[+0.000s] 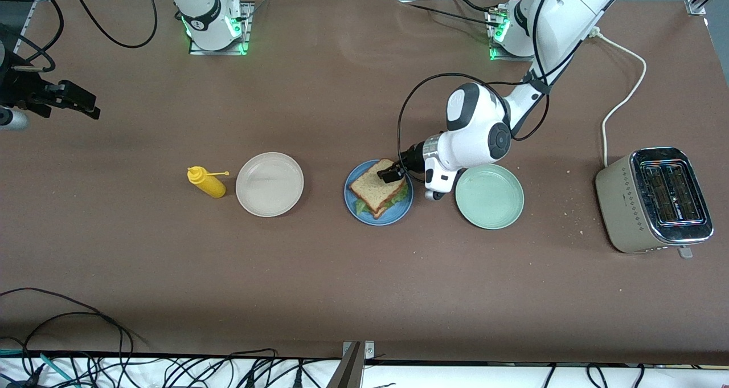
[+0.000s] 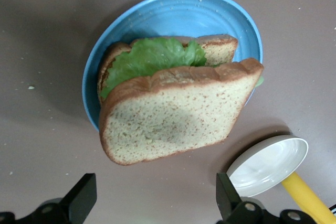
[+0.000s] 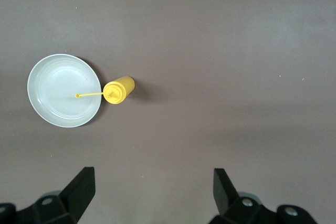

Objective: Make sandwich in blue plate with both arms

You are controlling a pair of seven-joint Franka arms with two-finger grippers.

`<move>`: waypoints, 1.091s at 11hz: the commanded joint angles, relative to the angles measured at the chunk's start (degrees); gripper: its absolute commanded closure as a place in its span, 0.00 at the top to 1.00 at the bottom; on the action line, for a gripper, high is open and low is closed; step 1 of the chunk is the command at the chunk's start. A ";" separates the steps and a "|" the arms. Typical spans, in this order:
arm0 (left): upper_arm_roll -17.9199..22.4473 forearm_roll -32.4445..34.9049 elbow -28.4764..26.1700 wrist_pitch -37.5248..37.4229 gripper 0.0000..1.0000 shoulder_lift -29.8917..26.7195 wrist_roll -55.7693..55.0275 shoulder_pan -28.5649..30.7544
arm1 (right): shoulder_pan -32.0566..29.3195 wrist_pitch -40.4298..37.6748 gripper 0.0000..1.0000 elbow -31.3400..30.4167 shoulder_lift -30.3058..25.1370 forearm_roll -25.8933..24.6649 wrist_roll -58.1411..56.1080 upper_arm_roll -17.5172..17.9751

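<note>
The sandwich [image 1: 377,190] is sitting on the blue plate [image 1: 398,212], near the middle of the surface [image 1: 342,285]. Its top toast slice is lying tilted over ruffled green lettuce, with the lower slice showing underneath in the left wrist view.

The left tool [image 1: 390,175] is hanging over the corner of the top slice that points toward the robots' bases. Its fingers [image 2: 79,200] are standing spread wide above the slice, gripping nothing. The left arm is reaching down from its base along the surface's top edge, elbow bent, wrist lying low and slanting steeply down just above the gap between the blue plate and the pale green plate [image 1: 490,196].

The pale green plate is lying just beside the blue plate, toward the left arm's end. A toaster [image 1: 655,200] is standing near that end's edge, its white cord trailing up the surface.

Toward the right arm's end, a beige plate [image 1: 269,184] and a yellow squeeze bottle [image 1: 207,183] are lying side by side.

The right tool [image 1: 74,100] is waiting high over that end's edge, its fingers [image 3: 79,190] spread apart and empty.
</note>
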 commanded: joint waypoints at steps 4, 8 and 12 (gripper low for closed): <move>1.56 2.06 2.24 -25.27 1.00 -16.39 0.62 12.53 | 0.06 -1.31 1.00 1.59 0.71 0.18 -0.69 0.30; 1.29 22.51 13.02 -49.17 1.00 -20.73 5.43 20.29 | 0.94 -1.05 1.00 1.59 0.71 0.09 -0.34 0.39; 1.29 37.56 17.71 -55.64 0.99 -22.92 18.61 23.29 | 0.94 -1.22 1.00 1.59 0.71 0.18 -0.69 0.30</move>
